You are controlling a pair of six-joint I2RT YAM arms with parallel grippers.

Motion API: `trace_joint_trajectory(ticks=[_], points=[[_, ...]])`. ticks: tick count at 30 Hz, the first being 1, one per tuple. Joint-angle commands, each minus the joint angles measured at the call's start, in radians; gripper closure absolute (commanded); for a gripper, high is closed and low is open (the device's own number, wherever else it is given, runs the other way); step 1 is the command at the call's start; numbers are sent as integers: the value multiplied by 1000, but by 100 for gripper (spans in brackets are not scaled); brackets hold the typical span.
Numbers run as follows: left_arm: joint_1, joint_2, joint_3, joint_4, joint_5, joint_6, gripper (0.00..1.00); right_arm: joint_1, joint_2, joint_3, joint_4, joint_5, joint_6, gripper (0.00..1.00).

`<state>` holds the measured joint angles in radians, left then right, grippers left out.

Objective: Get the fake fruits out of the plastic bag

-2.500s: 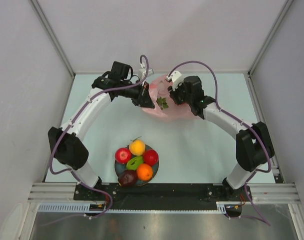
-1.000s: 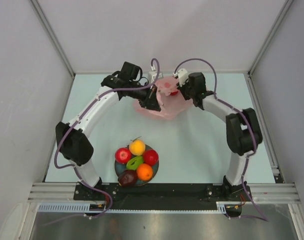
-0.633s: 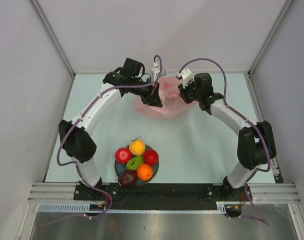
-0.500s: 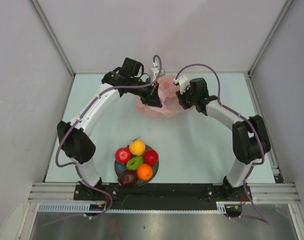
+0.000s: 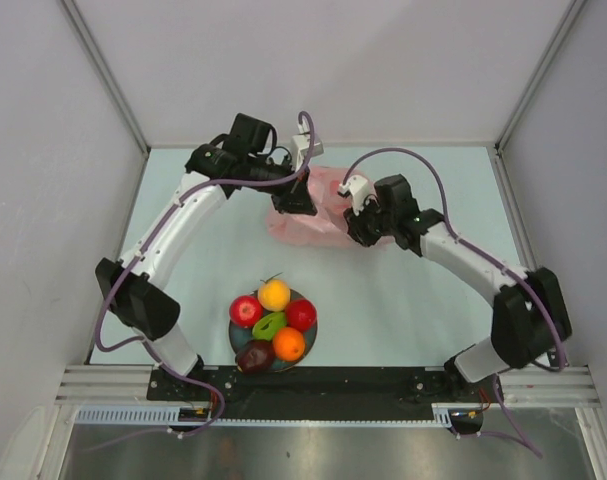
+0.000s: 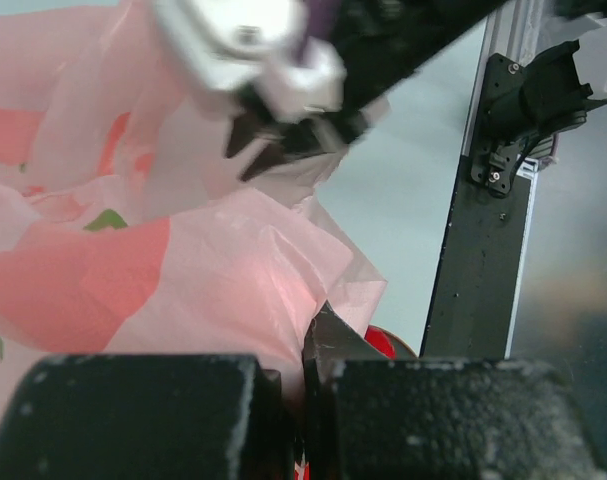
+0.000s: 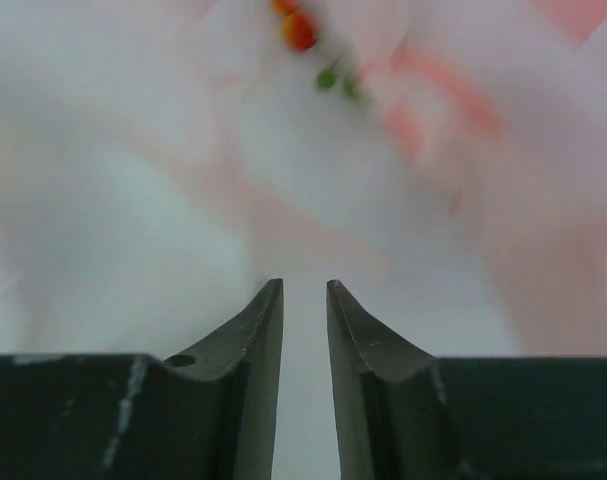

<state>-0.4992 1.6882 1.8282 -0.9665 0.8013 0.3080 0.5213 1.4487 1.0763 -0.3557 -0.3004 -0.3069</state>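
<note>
The pink plastic bag lies crumpled at the table's far middle. My left gripper is shut on a fold of its film at the bag's top. My right gripper is at the bag's right edge with its jaws a narrow gap apart and nothing between them; blurred bag film fills its view. Several fake fruits sit on a dark plate near the front: red apple, yellow-orange piece, green piece, orange, maroon piece. No fruit shows inside the bag.
White enclosure walls stand on the left, right and back. The black base rail runs along the near edge. A red fruit on the plate peeks past the bag in the left wrist view.
My right gripper has come out from the bag's back top and moved forward to its right edge. My left gripper has held its grip, and the bag has stayed about where it was.
</note>
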Motion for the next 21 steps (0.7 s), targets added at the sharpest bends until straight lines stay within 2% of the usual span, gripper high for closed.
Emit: trace_joint_trajectory(ticks=[1, 4, 6, 7, 12, 13, 15, 16, 18, 20, 21], points=[[-6, -36, -7, -12, 1, 59, 100, -50, 232, 86, 142, -26, 46, 76], [-6, -25, -9, -18, 6, 65, 100, -60, 359, 207, 97, -29, 61, 79], [-7, -24, -10, -17, 13, 65, 100, -60, 378, 224, 116, 15, 83, 78], [-6, -25, -18, -14, 16, 65, 100, -50, 380, 224, 129, 45, 86, 72], [-6, -24, -21, -20, 18, 97, 100, -33, 368, 224, 181, 222, 86, 57], [-6, -21, -20, -24, 18, 105, 100, -32, 368, 224, 182, 239, 84, 49], [-6, -16, -24, -44, 19, 147, 100, -27, 375, 226, 187, 276, 80, 41], [-6, -12, -36, -52, 13, 169, 100, -27, 378, 224, 189, 288, 83, 33], [-9, -16, -62, -63, -19, 241, 100, -33, 394, 224, 214, 332, 101, 26], [-12, -41, -122, -31, -42, 291, 100, -40, 407, 224, 239, 337, 112, 13], [-15, -51, -145, -15, -54, 305, 100, -41, 427, 226, 262, 328, 109, 11]])
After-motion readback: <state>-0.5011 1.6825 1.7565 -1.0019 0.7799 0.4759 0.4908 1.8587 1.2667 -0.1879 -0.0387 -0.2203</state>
